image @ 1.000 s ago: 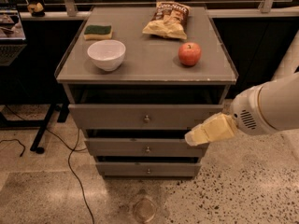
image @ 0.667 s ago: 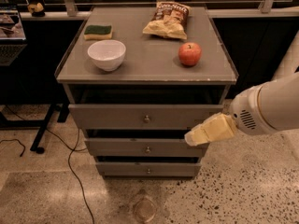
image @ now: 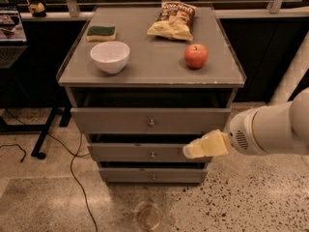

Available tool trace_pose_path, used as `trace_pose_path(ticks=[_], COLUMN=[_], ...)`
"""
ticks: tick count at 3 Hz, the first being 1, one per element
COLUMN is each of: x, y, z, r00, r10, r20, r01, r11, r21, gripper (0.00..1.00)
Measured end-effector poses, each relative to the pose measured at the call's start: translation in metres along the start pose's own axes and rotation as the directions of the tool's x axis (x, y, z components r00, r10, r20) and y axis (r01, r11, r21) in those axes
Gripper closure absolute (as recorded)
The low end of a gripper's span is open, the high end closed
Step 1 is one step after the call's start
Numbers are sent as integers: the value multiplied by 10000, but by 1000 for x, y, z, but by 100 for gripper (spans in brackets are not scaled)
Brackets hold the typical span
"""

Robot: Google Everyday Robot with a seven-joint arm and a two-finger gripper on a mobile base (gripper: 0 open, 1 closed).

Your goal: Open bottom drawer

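Arm: white, thick, entering from the right edge and reaching leftward, nearly level.
Wrist: white collar with a small vent grille.
Gripper: cream-coloured wedge, right of centre, pointing left and slightly downward.

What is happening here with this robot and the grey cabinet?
A robot arm reaches in from the right toward a cabinet with three drawers. Its hand hovers in front of the right part of the middle drawer, above the bottom drawer it has to open. It is not at the bottom knob yet. On top lie a bowl, a sponge, a chip bag and an apple.
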State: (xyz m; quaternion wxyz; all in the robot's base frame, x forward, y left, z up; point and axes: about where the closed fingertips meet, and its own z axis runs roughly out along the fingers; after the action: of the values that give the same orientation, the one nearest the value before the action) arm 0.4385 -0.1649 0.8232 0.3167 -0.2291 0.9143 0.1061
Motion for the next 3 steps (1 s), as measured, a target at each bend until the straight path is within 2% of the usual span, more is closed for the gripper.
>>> trace_pose_path(ticks=[1,2,3], x=[20,21,21], y=[1,1,1], z=[38,40,40], r00=[9972,9966,9966], r10=[673,759,758], r20=[-316,-323,-323], r01=[-681,-768,-768], r11=[9973,9966,9966], r21=[-277,-288,-288], gripper=[0,19,42])
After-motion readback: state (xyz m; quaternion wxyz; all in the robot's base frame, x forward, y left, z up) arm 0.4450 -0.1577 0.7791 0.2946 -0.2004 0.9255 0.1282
